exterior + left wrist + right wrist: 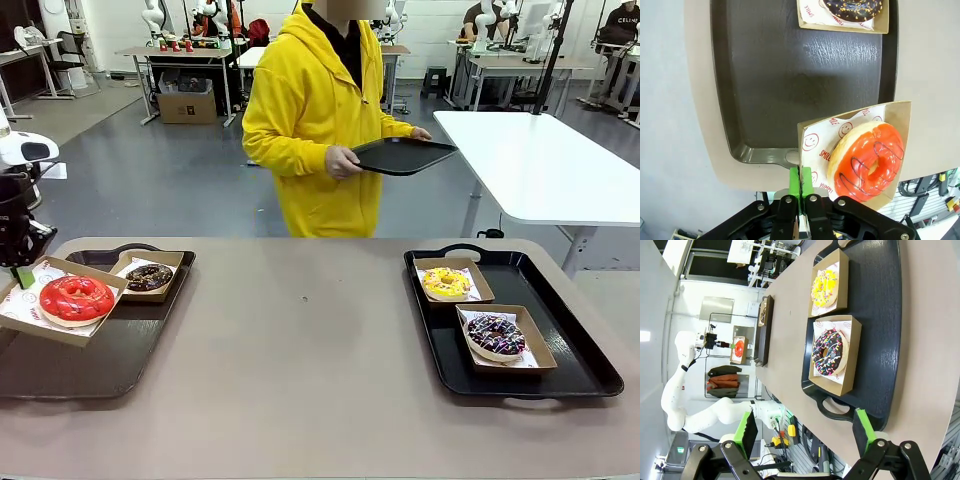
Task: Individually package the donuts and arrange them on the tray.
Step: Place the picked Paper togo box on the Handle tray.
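- Nearest my left wrist camera, the left gripper [801,192] has its fingers pressed together on the edge of the cardboard box [900,112] carrying the red donut [867,160]. I pinch the wall, I judge, so the glaze goes untouched.
- From the front, that box hangs tilted over the left edge of the left tray [90,365], its outer side raised by my grip; whether the low side touches the tray I cannot tell.
- At this tray's far edge sits the gold-sprinkled chocolate donut [149,277] in its own box [176,262], leaving the near part bare for the red one.
- On the right tray [585,365], the yellow donut [446,283] lies boxed toward the far edge and the sprinkled chocolate donut [496,335] just nearer, both well inside the rim.
- Hanging off the surface's edge beyond the tray handle, the right gripper [805,432] has its fingers spread wide with nothing between them.
- Across the surface, the person [310,120] holds a spare black tray [400,155] in both hands.
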You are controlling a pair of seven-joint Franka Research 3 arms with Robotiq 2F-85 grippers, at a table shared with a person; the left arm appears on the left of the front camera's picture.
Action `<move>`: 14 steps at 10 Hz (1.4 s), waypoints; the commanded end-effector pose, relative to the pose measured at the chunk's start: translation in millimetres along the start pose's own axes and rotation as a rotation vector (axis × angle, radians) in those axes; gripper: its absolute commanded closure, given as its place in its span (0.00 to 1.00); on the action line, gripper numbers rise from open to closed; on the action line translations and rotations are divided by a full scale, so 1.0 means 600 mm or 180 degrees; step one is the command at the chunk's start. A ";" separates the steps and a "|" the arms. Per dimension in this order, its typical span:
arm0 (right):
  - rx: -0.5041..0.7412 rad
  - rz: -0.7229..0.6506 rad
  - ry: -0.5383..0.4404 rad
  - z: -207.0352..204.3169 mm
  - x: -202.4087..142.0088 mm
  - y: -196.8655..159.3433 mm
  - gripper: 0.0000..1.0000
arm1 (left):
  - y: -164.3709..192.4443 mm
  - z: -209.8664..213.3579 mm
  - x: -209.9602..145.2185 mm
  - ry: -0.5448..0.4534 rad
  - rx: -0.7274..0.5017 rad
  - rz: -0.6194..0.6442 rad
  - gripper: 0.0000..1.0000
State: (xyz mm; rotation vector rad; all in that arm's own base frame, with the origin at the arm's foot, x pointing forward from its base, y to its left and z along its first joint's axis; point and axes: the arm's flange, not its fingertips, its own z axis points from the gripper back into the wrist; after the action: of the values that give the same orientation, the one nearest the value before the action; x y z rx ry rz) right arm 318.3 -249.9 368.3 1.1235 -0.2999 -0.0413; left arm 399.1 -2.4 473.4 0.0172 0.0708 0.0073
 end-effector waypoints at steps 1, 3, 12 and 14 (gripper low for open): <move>0.0034 0.0022 -0.0023 -0.001 -0.004 0.005 0.00 | 0.017 -0.034 0.016 -0.0021 -0.0135 -0.0057 0.99; 0.0034 0.0022 -0.0023 -0.001 -0.004 0.005 0.00 | 0.037 -0.078 0.008 -0.0081 -0.0112 -0.0003 0.99; 0.0034 0.0022 -0.0023 -0.001 -0.004 0.005 0.00 | 0.058 -0.158 0.022 -0.0193 0.0166 -0.0125 0.99; 0.0034 0.0022 -0.0023 -0.001 -0.004 0.005 0.00 | 0.059 -0.160 0.031 -0.0214 0.0179 -0.0110 0.99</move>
State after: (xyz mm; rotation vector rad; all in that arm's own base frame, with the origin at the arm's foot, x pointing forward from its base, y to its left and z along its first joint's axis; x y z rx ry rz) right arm 318.2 -250.0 368.3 1.1234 -0.3000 -0.0415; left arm 409.6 31.8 380.7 0.0408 0.0210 -0.0317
